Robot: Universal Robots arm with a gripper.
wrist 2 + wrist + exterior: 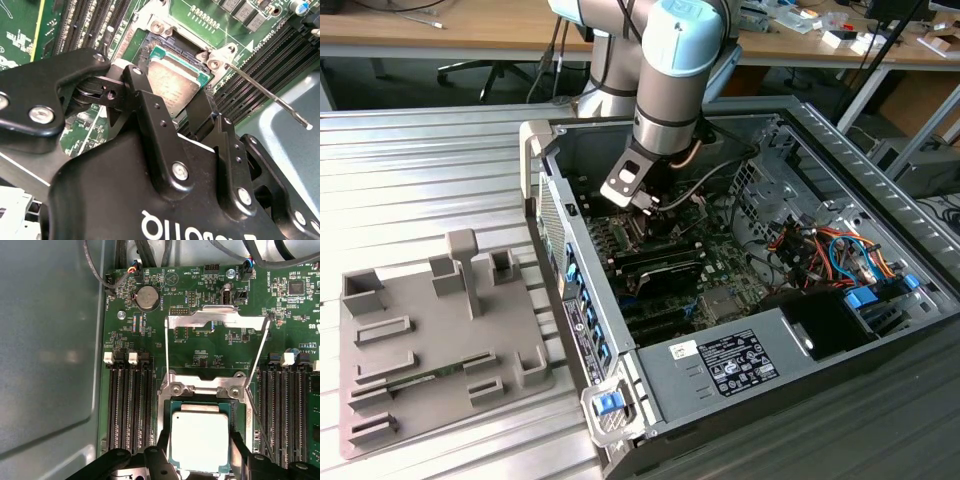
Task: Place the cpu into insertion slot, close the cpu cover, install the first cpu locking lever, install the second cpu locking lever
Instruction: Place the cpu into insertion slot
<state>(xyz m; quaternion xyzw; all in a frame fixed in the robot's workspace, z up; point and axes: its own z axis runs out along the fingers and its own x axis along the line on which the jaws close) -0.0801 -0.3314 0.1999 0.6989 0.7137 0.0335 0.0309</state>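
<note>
The cpu (pixel 200 432) is pinched at two opposite edges by the end effector (pixel 200 450), directly over the slot (pixel 248 415) inside the case (pixel 582 330). The cover (pixel 215 319) is swung up and open. The chip is judged light, thin and stiff, yet fragile underneath, as is the slot's bed. It is best gripped by the bare side edges only and kept level. Its near edge is hidden behind the fingers (pixel 162 455), and whether it is fully seated cannot be made out.
</note>
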